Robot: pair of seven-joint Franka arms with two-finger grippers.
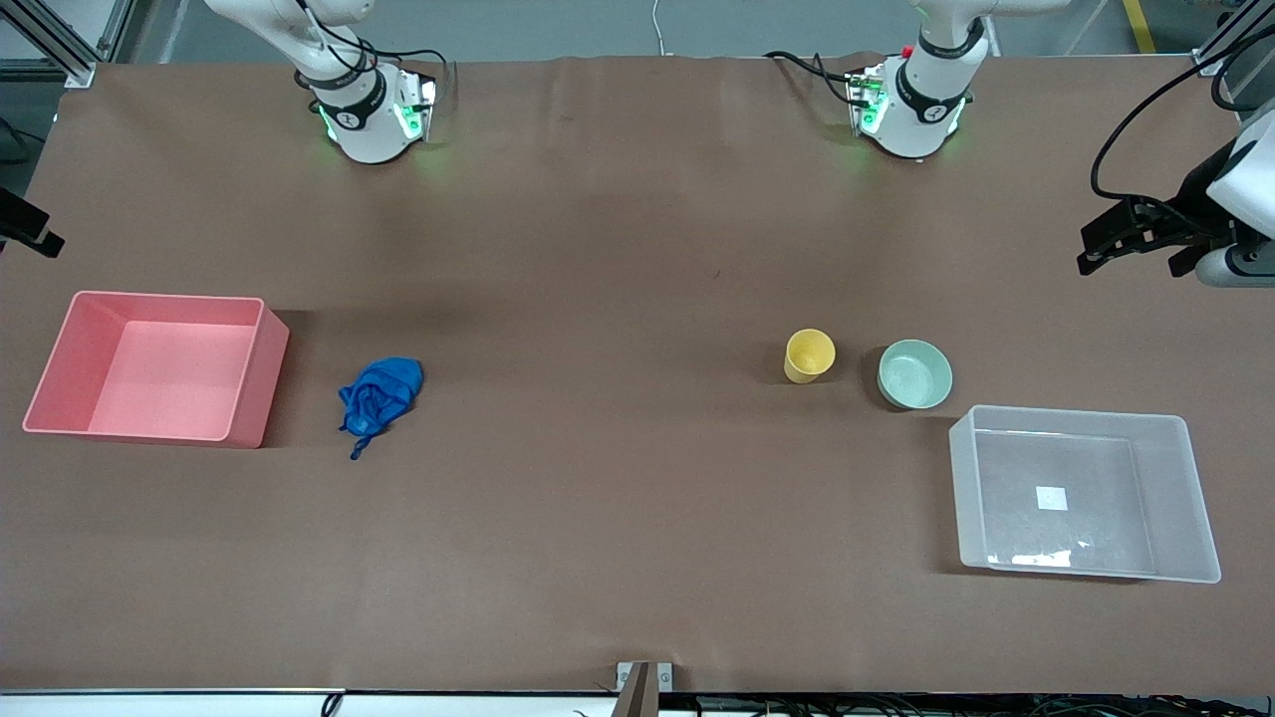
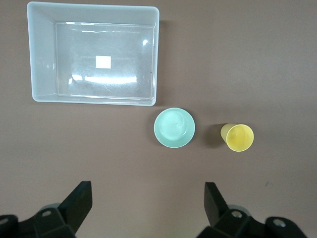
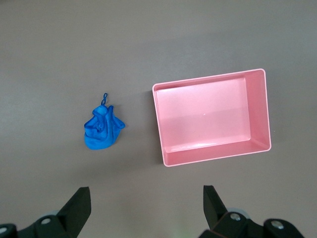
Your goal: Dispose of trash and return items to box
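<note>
Lying at lower left of the front view beside the pink bin [image 1: 159, 366], the blue wad [image 1: 380, 391] is soft and light; pinch its bunched middle. Cup [image 1: 809, 355] and bowl [image 1: 914, 373] are rigid; grip their rims. Clear box [image 1: 1084, 494] sits lower right. Left gripper [image 2: 147, 198] and right gripper [image 3: 146, 197] hang wide, empty.

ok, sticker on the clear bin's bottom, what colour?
White, a plain square sticker; clearest in the left wrist view.
</note>
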